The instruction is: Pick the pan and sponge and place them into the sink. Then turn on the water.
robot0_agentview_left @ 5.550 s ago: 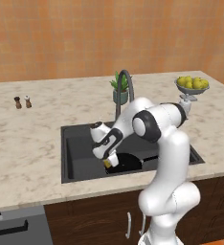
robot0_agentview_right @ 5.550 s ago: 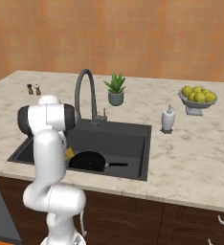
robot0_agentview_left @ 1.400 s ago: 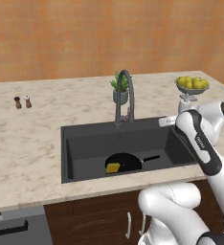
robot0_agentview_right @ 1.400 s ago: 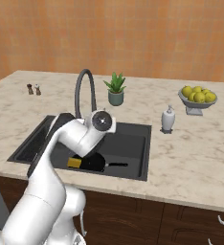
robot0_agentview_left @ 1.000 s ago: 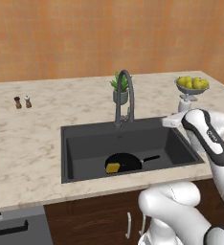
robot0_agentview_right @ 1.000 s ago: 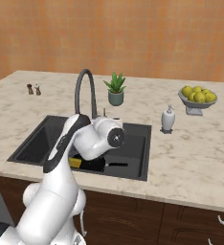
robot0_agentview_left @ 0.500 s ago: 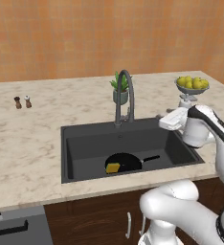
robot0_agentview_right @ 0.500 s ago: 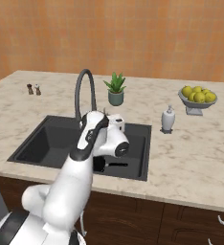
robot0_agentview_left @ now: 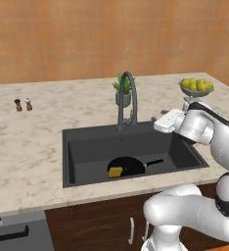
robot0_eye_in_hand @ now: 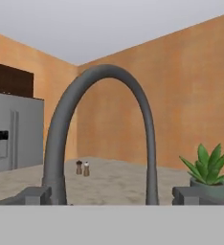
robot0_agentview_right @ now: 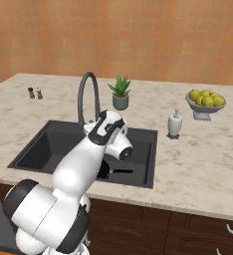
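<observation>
From my station I counted one pan (robot0_agentview_left: pixel 130 165) and one sponge (robot0_agentview_left: pixel 115 172), both already lying on the floor of the sink (robot0_agentview_left: pixel 82 152), the sponge resting yellow side up on the pan's left part and the pan's handle pointing right. There was one faucet (robot0_agentview_left: pixel 127 100) arching over the basin's back edge, and I saw no stream under its spout. Behind it stood one potted plant (robot0_agentview_right: pixel 120 93); off to the left, well apart from the sink, were two small shakers (robot0_agentview_left: pixel 23 104) side by side; on the right were one soap bottle (robot0_agentview_right: pixel 174 123) and one bowl of lemons (robot0_agentview_right: pixel 205 102). The gripper (robot0_eye_in_hand: pixel 113 195) hung just beside the faucet on its right, above the basin's back right corner, its fingers (robot0_eye_in_hand: pixel 196 194) spread wide with the faucet's arch framed between them and nothing pinched. The far left part of the basin lay bare, and the counter (robot0_agentview_left: pixel 33 147) to the left of the sink was open as far as the shakers. On the right, the strip of counter between the basin rim and the soap bottle was narrow.
</observation>
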Controlling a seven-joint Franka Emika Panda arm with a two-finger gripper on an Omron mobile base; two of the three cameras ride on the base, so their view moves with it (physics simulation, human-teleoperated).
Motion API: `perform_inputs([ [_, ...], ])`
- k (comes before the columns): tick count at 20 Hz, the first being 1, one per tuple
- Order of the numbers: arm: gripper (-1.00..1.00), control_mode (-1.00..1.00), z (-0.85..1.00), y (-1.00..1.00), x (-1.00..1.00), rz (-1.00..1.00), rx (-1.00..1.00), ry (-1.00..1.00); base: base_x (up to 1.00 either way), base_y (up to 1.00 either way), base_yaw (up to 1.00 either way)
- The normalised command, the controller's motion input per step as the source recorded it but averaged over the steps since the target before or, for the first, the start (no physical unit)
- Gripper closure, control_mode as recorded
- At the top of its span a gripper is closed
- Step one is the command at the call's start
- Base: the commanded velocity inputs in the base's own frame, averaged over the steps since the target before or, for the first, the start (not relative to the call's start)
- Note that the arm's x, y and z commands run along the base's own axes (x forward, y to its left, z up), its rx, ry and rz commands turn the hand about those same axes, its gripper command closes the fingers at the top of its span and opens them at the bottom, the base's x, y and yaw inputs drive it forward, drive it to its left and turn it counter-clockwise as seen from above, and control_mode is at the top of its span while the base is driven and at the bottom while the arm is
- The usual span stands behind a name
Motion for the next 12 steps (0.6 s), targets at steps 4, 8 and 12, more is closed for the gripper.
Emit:
perform_inputs([
  [4,-1.00,-1.00,-0.11,0.00,0.47,0.10,0.05,0.00,0.00,0.00,0.00],
  [8,-1.00,-1.00,-0.24,0.05,0.36,0.03,0.00,0.00,0.00,0.00,0.00],
  [12,-1.00,-1.00,-0.17,0.10,0.27,0.00,0.00,0.00,0.00,0.00,0.00],
])
